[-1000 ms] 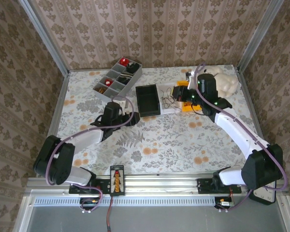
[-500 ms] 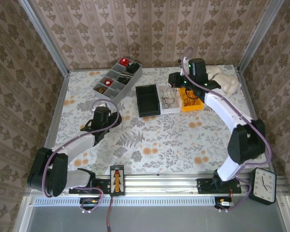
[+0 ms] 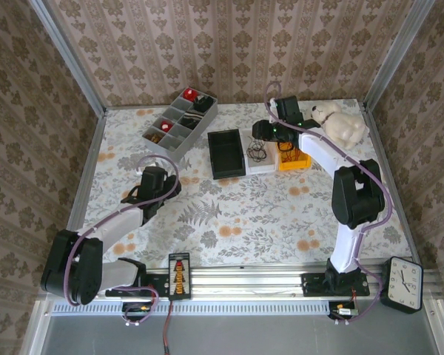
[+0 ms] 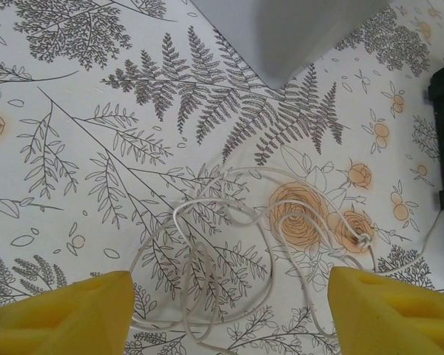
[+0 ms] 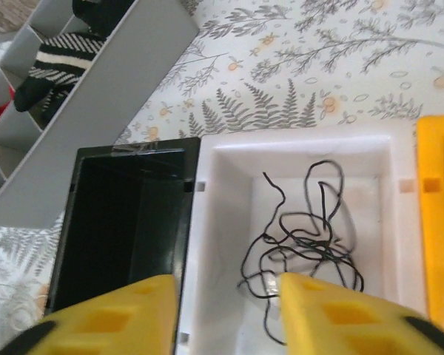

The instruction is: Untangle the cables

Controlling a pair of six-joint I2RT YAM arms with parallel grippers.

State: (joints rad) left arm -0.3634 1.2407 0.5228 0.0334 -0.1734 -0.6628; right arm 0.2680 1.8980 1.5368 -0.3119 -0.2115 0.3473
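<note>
Since the earlier frame, the right arm had moved down, bringing the right gripper (image 5: 226, 290) lower over the white bin (image 5: 296, 140). The left arm had drawn back toward the near left, away from the black bin.

**Task objects.** The black cable (image 5: 303, 240) lay as a loose tangle on the floor of the white bin. The whitish cable (image 4: 222, 248) lay in open loops on the floral table, with a small knot at its right side. A thin red streak at the edge of the yellow bin may have been the red cable; this could not be confirmed.

**Step in hand.** The black cable appeared sorted into its own bin and freshly let go. The whitish cable appeared to be next, and the black bin looked empty.

**Jaws.** The right gripper's yellow fingers (image 5: 111, 318) stood moderately apart above the bins, with nothing between them and no contact with the black cable. The left gripper (image 4: 229, 310) stood wide apart over the whitish loops and held nothing; whether it brushed a strand at the lower edge could not be told.

**Next move.** The left gripper would probably need to descend, pinch a single strand clear of the knot, and lift slowly so the loops did not tighten.
</note>
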